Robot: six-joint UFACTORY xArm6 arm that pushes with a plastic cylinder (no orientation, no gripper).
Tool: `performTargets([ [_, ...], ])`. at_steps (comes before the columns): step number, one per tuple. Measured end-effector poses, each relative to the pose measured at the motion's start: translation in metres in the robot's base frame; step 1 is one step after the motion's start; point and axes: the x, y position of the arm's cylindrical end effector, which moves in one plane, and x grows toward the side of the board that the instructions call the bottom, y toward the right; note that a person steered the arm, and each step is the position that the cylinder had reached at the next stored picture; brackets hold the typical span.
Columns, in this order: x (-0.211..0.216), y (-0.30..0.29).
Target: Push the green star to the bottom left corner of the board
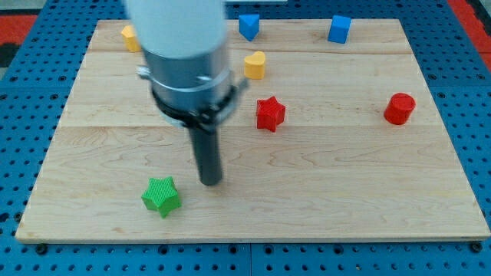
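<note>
The green star (pixel 161 195) lies on the wooden board (pixel 322 184) in its lower left part, some way in from the bottom left corner. My tip (pixel 210 182) rests on the board just to the right of the star and slightly above it, with a small gap between them. The arm's grey and white body hides part of the board's upper left.
A red star (pixel 269 113) sits near the middle. A yellow heart (pixel 255 65) is above it. A yellow block (pixel 130 37) is at the top left, partly hidden. Two blue blocks (pixel 248 25) (pixel 339 29) sit at the top edge. A red cylinder (pixel 399 109) is at the right.
</note>
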Motion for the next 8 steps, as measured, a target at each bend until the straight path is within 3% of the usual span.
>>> performTargets([
  [1, 0.024, -0.044],
  [2, -0.004, -0.135],
  [3, -0.018, -0.170],
  [6, -0.071, -0.136],
  [8, -0.076, -0.136],
])
